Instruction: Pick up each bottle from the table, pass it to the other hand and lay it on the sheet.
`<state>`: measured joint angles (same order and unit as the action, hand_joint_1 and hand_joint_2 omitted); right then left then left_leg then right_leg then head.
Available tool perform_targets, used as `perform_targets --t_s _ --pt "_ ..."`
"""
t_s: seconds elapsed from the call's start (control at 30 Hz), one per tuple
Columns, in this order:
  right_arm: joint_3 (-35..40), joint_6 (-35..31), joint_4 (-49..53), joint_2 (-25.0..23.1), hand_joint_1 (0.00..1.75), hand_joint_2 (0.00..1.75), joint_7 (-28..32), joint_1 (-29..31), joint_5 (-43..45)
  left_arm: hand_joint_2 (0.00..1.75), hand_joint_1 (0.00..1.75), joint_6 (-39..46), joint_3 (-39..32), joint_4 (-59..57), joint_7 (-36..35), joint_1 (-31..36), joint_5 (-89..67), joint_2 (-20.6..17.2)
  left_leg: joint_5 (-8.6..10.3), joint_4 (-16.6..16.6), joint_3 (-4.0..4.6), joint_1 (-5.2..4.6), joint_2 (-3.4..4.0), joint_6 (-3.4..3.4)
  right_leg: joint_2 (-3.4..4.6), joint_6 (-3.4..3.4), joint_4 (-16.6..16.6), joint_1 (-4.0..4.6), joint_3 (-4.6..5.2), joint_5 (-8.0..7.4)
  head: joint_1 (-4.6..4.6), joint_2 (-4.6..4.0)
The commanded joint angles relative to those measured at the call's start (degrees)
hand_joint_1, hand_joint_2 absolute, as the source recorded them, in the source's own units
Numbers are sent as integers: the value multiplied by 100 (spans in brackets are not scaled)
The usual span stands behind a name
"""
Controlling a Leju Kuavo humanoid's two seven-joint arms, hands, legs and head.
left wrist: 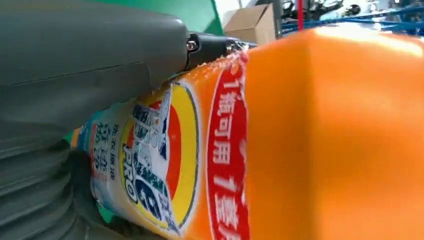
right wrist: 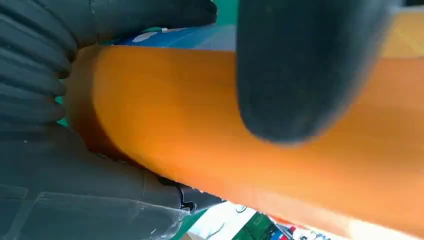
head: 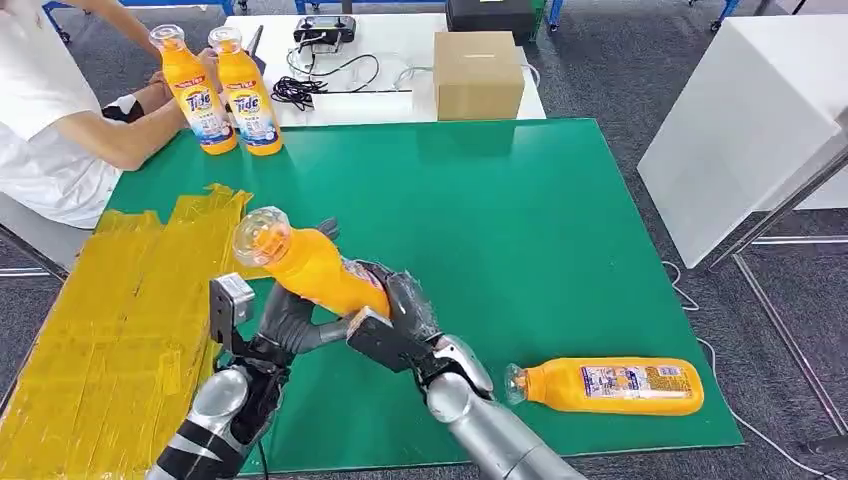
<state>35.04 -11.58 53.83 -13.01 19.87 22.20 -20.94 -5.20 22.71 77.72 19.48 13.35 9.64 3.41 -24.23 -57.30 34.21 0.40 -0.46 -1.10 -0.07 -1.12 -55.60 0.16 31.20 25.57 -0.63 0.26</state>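
Note:
An orange Tide bottle is tilted in the air over the near left of the green mat, with its clear cap toward the yellow sheet. My right hand grips its lower body. My left hand wraps it from the other side, just under the neck. Up close, the bottle's label lies against my left hand's grey thumb. The orange body also lies under a dark finger of my left hand. A second orange bottle lies on its side at the mat's near right.
A person in white sits at the far left, with hands behind two upright orange bottles. A cardboard box and cables rest on the white table behind the mat. A white cabinet stands to the right.

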Motion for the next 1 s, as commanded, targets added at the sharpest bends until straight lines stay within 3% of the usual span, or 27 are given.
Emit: perform_targets --t_s 0.03,0.8,0.83,0.87,0.9,0.93,1.0 --pt "435 10 -859 -51 175 175 8 356 -82 175 0 -501 -87 -367 -70 299 823 102 -8 5 -28 3 -1 3 -4 -4 11 3 -33 7 0 0" --pt "467 -4 -955 -77 175 175 28 398 -129 175 0 -643 -271 -240 -74 225 1353 208 -3 4 -16 3 -9 2 -12 -3 9 2 -22 5 0 0" --pt "498 -34 -1123 -134 175 175 44 435 -148 175 0 -480 -571 130 -86 78 2181 457 -5 4 -20 3 -8 2 -11 -4 9 2 -26 7 0 0" --pt "498 -35 -1132 -137 175 175 47 436 -146 175 5 -461 -570 155 -81 72 2198 461 -10 4 -33 6 -5 3 -9 -6 14 5 -40 10 0 0" --pt "494 -22 -1148 -141 175 175 52 441 -131 175 80 -408 -591 219 -61 48 2268 491 -6 1 -17 4 -6 2 -10 -4 8 3 -23 7 0 0" --pt "486 -3 -1149 -145 175 175 58 439 -108 175 175 -374 -602 280 -46 19 2323 513 -11 1 -27 6 -5 3 -10 -5 11 5 -35 10 0 0" --pt "475 8 -1133 -143 175 175 55 419 -78 175 175 -321 -651 381 -4 -48 2438 574 -2 -1 -6 4 -6 2 -9 -2 6 3 -11 4 -2 0"
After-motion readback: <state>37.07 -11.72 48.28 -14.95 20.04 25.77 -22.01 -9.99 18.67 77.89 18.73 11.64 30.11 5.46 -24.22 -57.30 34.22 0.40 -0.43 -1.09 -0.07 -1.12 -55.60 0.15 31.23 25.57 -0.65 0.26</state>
